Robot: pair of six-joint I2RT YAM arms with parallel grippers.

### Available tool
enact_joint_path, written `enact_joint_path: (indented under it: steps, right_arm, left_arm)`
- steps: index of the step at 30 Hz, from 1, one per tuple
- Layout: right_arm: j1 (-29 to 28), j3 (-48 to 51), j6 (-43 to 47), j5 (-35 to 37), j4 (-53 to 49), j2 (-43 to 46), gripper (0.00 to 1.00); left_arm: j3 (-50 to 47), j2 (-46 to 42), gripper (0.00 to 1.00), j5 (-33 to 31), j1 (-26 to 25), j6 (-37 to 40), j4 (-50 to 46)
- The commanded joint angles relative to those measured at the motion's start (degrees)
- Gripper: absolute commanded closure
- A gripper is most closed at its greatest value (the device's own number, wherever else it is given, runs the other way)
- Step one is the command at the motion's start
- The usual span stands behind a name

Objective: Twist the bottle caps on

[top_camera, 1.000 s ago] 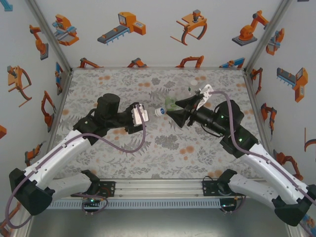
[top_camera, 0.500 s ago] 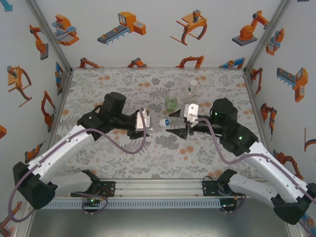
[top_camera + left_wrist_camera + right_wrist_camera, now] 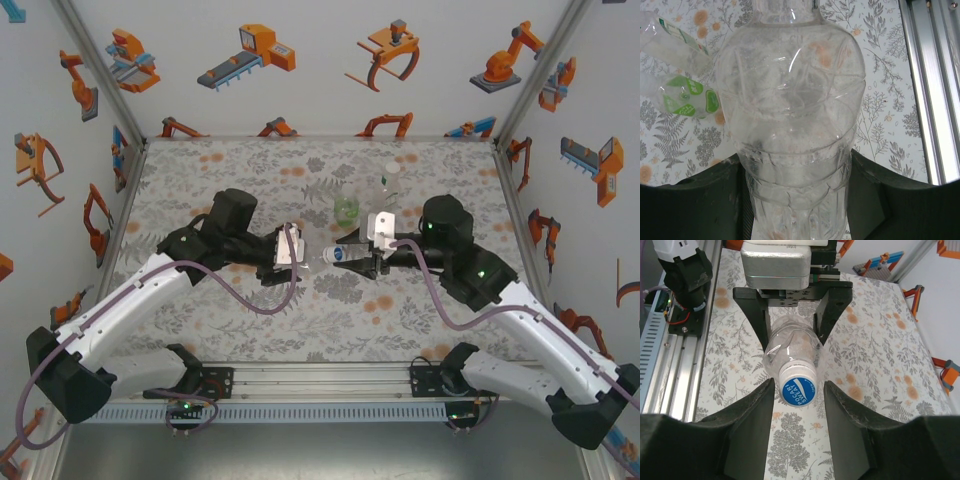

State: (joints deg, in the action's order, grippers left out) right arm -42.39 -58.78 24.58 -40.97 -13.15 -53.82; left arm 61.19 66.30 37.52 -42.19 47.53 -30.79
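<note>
Since the earlier frame the right gripper [image 3: 799, 386] has drawn its jaws in around the blue cap [image 3: 799, 391], which sits on the mouth of the clear bottle [image 3: 790, 100]. Thin gaps show on either side of the cap, so it is not yet pinched. That bottle is held level above the table [image 3: 200, 180], clamped around its body by the left gripper [image 3: 797, 200], while a green bottle [image 3: 346, 210] and a second clear bottle [image 3: 387, 190] stand upright just beyond it.
</note>
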Motion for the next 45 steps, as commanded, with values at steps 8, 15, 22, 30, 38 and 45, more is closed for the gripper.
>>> enact_joint_path:
  steps: [8,15,22,30,38,45]
  right_arm:
    - [-0.1,-1.7,0.7,-3.2,0.5,-1.3,0.58]
    - [-0.1,-1.3,0.6,-2.0,1.0,-1.2,0.69]
    - [-0.1,0.6,-7.3,4.7,8.4,-2.1,0.88]
    - [-0.2,1.8,-37.8,15.4,25.7,-7.6,1.00]
    - [-0.6,-0.3,-70.8,29.0,23.7,-13.1,1.00]
    - [-0.7,-6.1,-88.2,32.4,10.8,-17.5,1.00]
  left_arm:
    - [1.9,-0.6,1.00,2.1,-0.4,1.5,-0.7]
    - [1.8,-0.8,1.00,1.9,-0.3,1.4,-0.4]
    - [-0.4,-3.0,1.00,-1.9,-0.4,-0.3,3.9]
    - [-3.3,-5.8,1.00,-11.9,-0.4,-2.7,10.4]
    - [-5.1,-7.3,1.00,-24.0,-0.3,-4.5,14.9]
    - [-5.2,-7.3,1.00,-25.1,-0.3,-4.9,15.4]
